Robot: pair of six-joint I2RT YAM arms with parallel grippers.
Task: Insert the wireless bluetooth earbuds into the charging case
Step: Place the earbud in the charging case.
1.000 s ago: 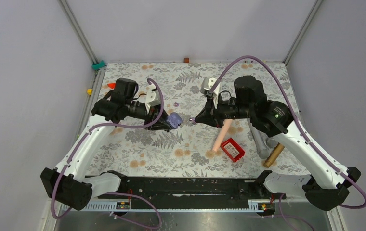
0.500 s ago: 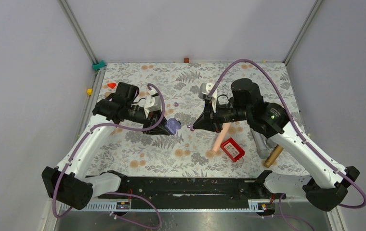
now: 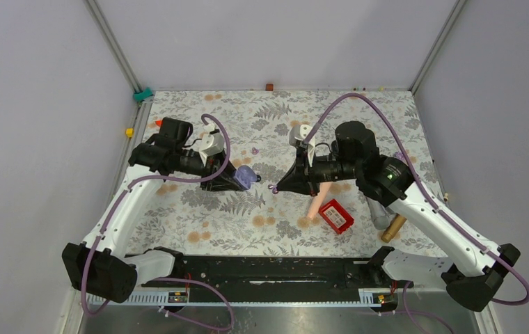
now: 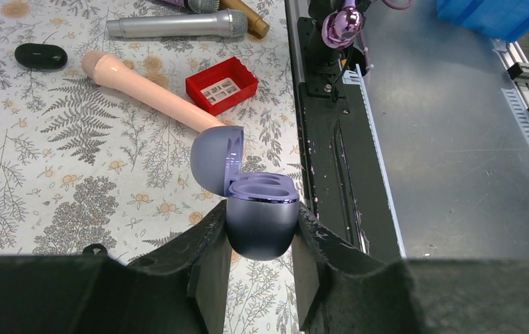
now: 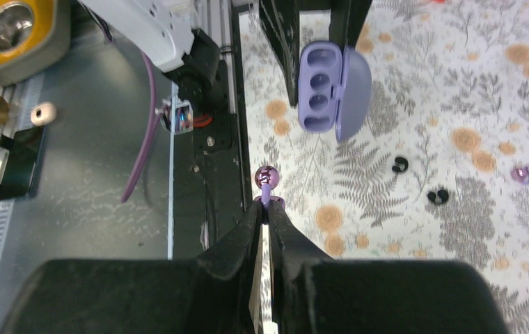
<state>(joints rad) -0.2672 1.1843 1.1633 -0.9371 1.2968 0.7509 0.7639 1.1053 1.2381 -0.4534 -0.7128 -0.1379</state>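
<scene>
Above flowery table cloth (image 3: 262, 223), squeezing the right claw (image 5: 267, 209) shut on a shiny purple earbud (image 5: 266, 177), round head sticking out front. Gripping the open lilac charging case (image 5: 321, 87) in the left claw (image 4: 260, 229), just ahead and a bit to one side, empty holes facing the earbud.

We see the charging case (image 4: 262, 226) as smooth lavender plastic with a satin sheen, its lid's inside glossier. The earbud (image 5: 267, 177) in the lower middle of the right wrist view looks mirror-bright, like purple chrome. The left gripper's fingers (image 4: 209, 257) look like matt black plastic, faintly grainy. The table cover (image 4: 74, 174) reads as matt printed cloth. The pink cylinder (image 4: 147, 89) is smooth and matt, the red box (image 4: 221, 85) plastic, the silver microphone (image 4: 171, 26) brushed metal, the bare tabletop (image 4: 456, 160) dull scuffed metal
</scene>
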